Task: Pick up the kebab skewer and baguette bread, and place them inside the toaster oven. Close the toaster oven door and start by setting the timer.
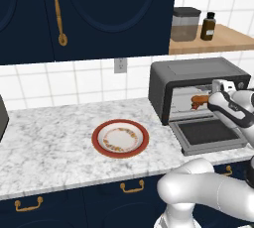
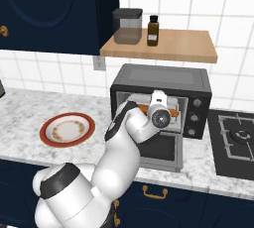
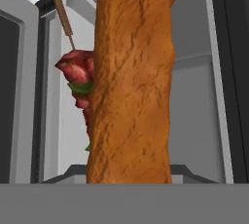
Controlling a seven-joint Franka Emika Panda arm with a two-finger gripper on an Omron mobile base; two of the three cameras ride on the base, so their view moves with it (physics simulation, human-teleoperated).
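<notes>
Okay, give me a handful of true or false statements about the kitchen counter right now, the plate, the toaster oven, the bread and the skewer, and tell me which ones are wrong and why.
1. The plate has food on it. False: it lies bare on the marble counter.
2. The toaster oven door is folded down open. True.
3. The baguette bread is at the toaster oven, in front of the pincer's camera. True.
4. The kebab skewer is on the counter beside the plate. False: it is inside the oven, behind the baguette.
5. A jar and a dark bottle stand on the wooden shelf above the oven. True.
</notes>
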